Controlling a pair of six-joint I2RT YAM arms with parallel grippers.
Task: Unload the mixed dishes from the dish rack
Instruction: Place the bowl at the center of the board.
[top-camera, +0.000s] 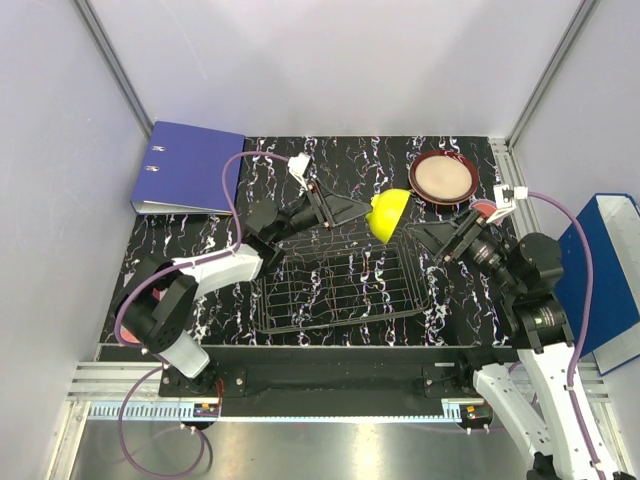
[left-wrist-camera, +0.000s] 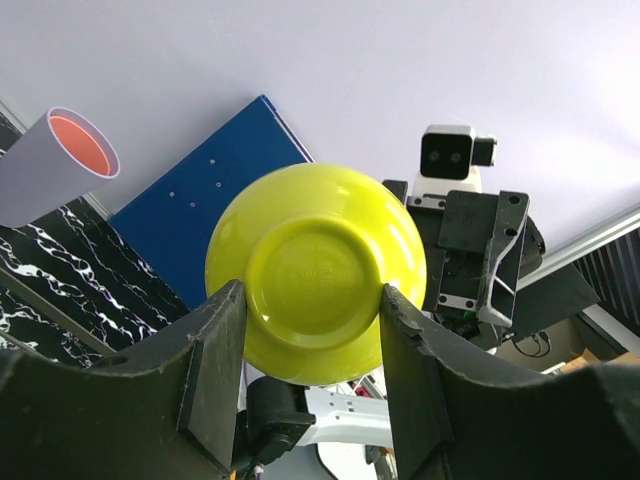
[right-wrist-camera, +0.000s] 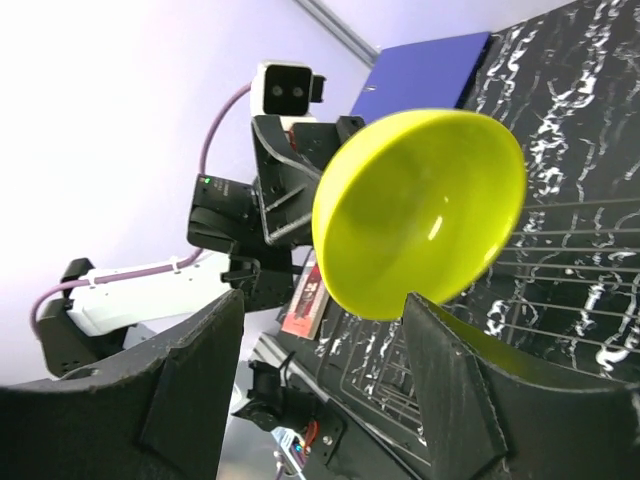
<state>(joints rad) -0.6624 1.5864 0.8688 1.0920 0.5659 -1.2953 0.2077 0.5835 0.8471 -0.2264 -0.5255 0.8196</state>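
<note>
The left hand (top-camera: 366, 208) clamps the yellow-green bowl (top-camera: 389, 214) by its foot over the dish rack (top-camera: 345, 318). The right hand (top-camera: 418, 231) hovers near, fingers apart. Its nudge could break that shallow grip.

Left arm (top-camera: 215, 268) extends right from its base, elbow low, forearm angled toward the far side. Left claw (top-camera: 368, 211) grips the yellow-green bowl (top-camera: 390, 213) and holds it raised. Right arm (top-camera: 535, 310) is bent, wrist pointing left. Right claw (top-camera: 415, 233) has its jaws spread, tips near the bowl.
</note>
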